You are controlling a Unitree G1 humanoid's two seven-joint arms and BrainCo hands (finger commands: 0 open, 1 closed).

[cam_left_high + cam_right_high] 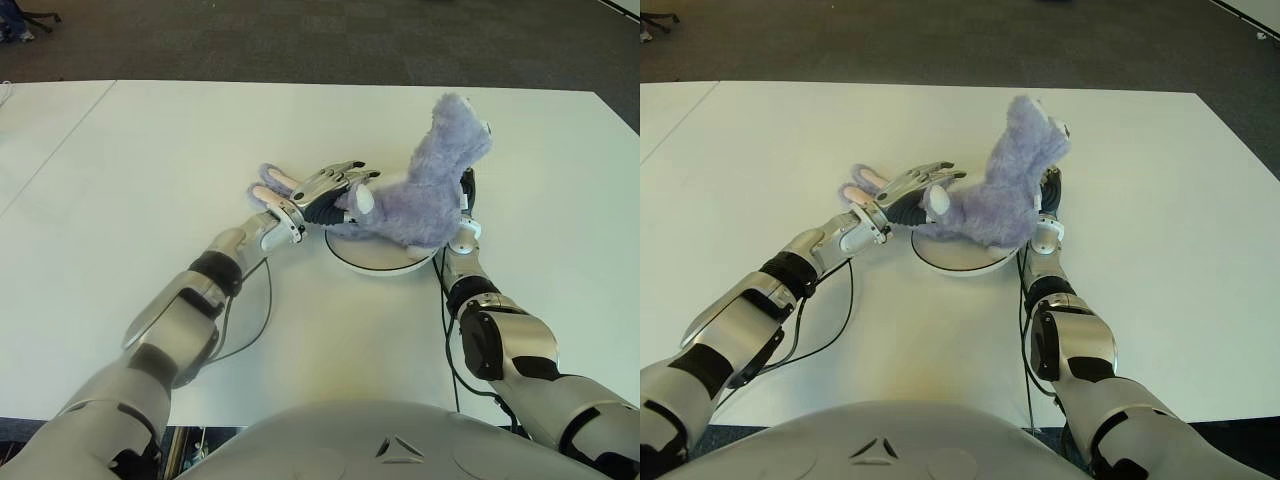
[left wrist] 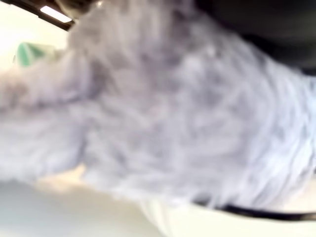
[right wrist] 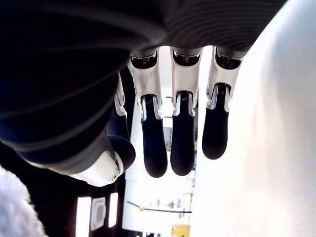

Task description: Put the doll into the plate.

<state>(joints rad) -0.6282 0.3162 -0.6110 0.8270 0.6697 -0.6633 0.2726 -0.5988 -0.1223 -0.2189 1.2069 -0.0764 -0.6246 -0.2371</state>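
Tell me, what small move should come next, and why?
Probably open the left hand and draw it back. The doll already sits over the plate, leaning up against the right hand behind it, whose fingers are straight and hold nothing. The doll may tip, so release slowly.

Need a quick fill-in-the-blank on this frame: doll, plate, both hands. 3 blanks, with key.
1. The purple doll sits on the white ____.
2. The left hand touches the doll on the robot's ____ side.
3. The right hand, on the doll's other side, has fingers that are stretched out and hold ____.
The plate stands on the white table.

Missing words: plate; left; nothing
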